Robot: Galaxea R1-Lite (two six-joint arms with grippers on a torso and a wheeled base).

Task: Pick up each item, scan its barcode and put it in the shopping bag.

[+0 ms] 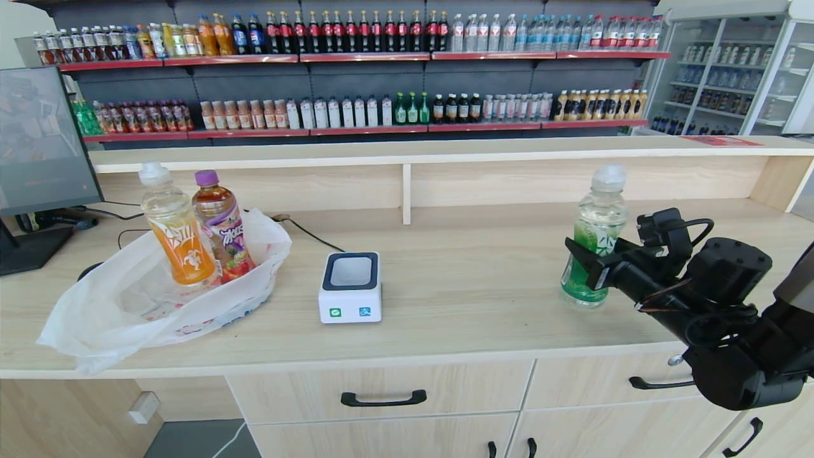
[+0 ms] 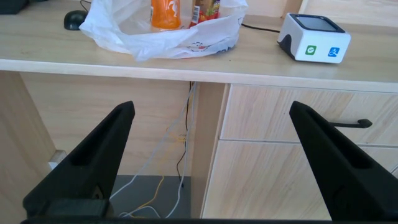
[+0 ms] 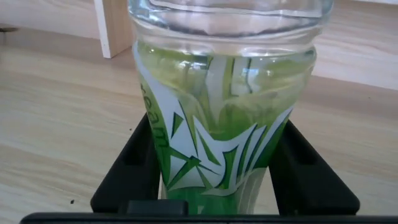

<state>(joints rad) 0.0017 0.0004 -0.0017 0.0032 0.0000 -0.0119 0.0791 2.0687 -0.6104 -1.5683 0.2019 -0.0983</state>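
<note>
Shop tabletop [image 1: 477, 299], right of scanner [image 1: 350, 287] | green bottle [image 1: 596, 235] upright, your right claw [image 1: 585, 256] snug on its label | full, heavyish, slick plastic: hold the waist, squeeze gently

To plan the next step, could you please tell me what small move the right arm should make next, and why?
Probably lift the green bottle straight up: the right end effector appears closed around it, it stands on the counter, and the scanner it must pass sits off to the robot's left.
</note>
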